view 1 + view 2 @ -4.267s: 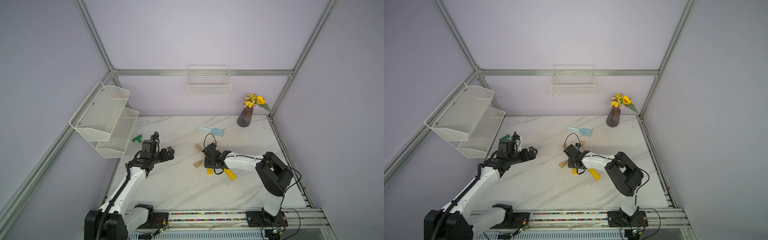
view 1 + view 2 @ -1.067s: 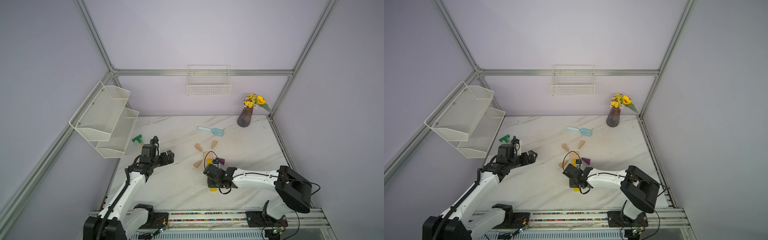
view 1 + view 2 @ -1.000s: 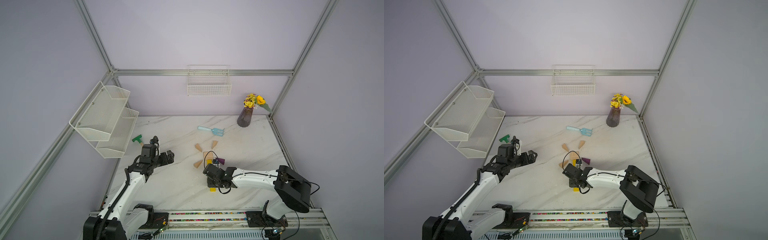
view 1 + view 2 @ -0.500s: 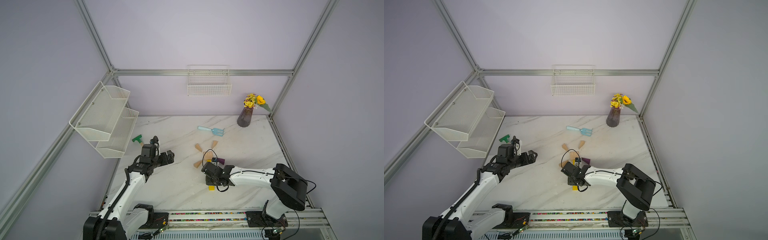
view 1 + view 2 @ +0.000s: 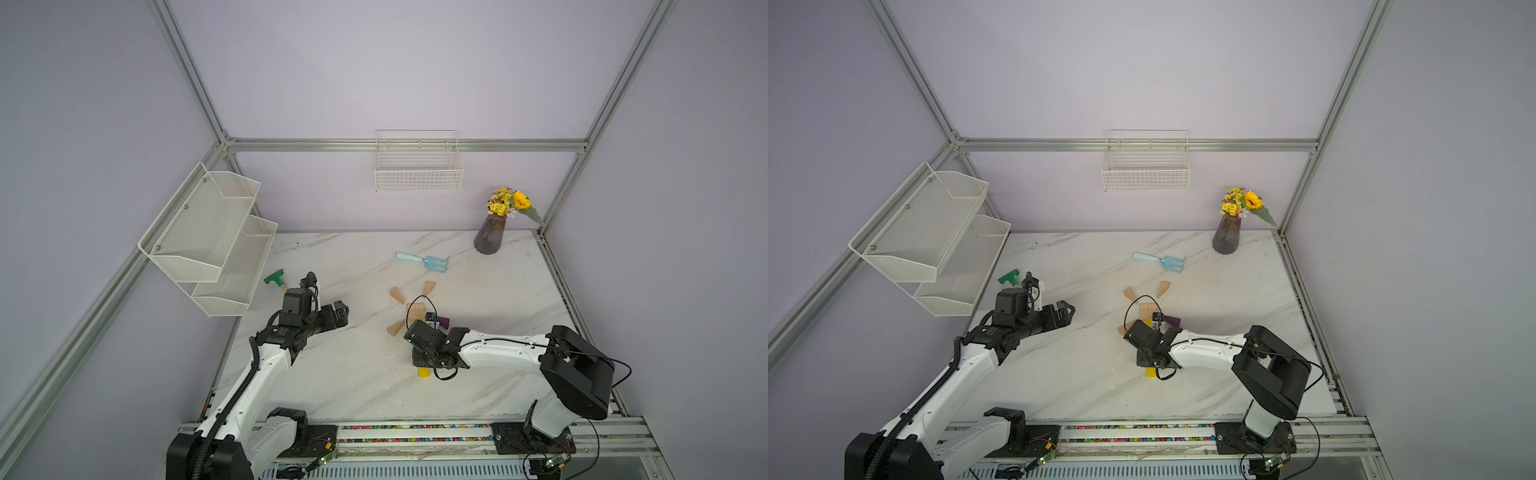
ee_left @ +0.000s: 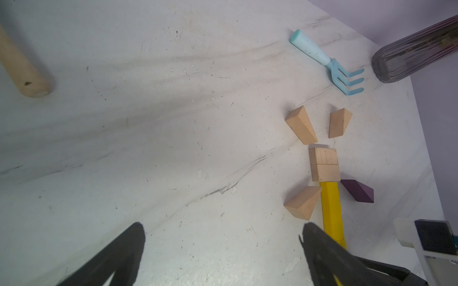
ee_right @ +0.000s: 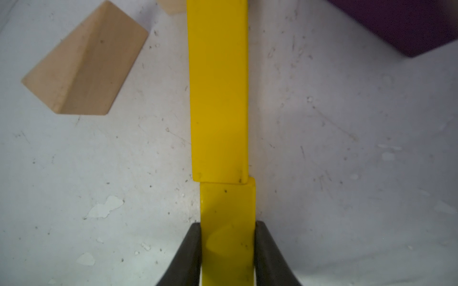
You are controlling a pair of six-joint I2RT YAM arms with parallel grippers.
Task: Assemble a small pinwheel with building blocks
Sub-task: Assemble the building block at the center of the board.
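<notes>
Flowers [image 5: 505,203] fill the corner vase [image 5: 490,239]. Right gripper [image 7: 227,225] pinches the lower yellow bar [image 7: 228,203], butted against the upper yellow bar [image 7: 218,86] of the pinwheel [image 6: 323,164], central on the table [image 5: 353,257]; left gripper [image 6: 223,225] gapes wide

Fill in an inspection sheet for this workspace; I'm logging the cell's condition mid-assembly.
Surface: white marble-look tabletop, scuffed and speckled.
Job's things: two tan wooden rectangular blocks form the hub; three tan wooden wedges and a purple wedge around it; inner flat yellow bar meets outer flat yellow bar end to end.
Clutter: green-headed toy hammer; light-blue toy rake.
Grippers: left gripper open, empty; right gripper shut on the outer flat yellow bar.
Cables: black cable loop above the hub.
Surroundings: white wire basket; white mesh shelf; purple vase with yellow flowers.
</notes>
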